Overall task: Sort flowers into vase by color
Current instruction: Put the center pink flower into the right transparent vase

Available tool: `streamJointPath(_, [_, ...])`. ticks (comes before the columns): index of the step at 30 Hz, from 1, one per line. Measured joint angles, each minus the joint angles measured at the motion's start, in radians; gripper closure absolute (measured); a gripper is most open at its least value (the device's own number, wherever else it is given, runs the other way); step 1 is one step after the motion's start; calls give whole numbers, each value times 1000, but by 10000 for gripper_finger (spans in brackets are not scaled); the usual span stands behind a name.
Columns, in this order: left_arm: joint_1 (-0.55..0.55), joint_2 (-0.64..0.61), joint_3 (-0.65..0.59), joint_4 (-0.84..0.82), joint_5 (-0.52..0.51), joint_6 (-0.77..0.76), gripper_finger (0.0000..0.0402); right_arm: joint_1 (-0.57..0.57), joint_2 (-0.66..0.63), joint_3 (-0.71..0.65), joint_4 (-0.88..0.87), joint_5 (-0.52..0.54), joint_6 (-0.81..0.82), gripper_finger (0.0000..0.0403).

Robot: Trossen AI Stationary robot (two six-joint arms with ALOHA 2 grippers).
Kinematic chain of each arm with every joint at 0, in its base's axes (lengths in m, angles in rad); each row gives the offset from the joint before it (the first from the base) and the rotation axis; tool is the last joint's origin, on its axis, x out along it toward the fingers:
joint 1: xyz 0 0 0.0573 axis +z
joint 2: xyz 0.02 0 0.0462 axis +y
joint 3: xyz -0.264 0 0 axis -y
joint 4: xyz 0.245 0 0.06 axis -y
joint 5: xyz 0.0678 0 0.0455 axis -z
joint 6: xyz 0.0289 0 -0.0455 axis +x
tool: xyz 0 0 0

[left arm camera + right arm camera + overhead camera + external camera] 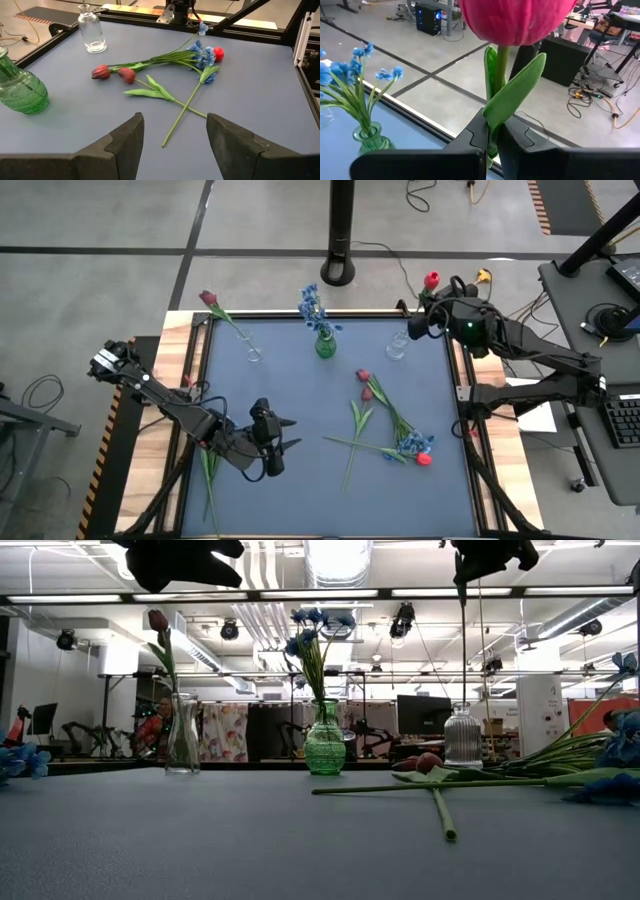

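The right wrist view shows the right claw (491,137) pinching the red tulip (517,20).

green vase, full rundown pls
The green vase is translucent ribbed glass by the look of it, with a round belly and narrow neck. It stands upright at the far middle of the blue mat, between two clear vases, and holds a sprig of blue flowers. No gripper touches it.

Passage at the counter's middle and right is blocked by strewn flowers (385,425), and three vases (325,345) line the far edge.
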Motion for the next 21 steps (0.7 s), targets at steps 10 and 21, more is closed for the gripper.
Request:
streamJointPath(10, [1, 0, 0, 0, 0, 6, 203, -1, 0, -8, 0, 0, 20, 385])
streamJointPath(21, [2, 0, 0, -1, -1, 6, 203, -1, 0, -22, 0, -2, 47, 350])
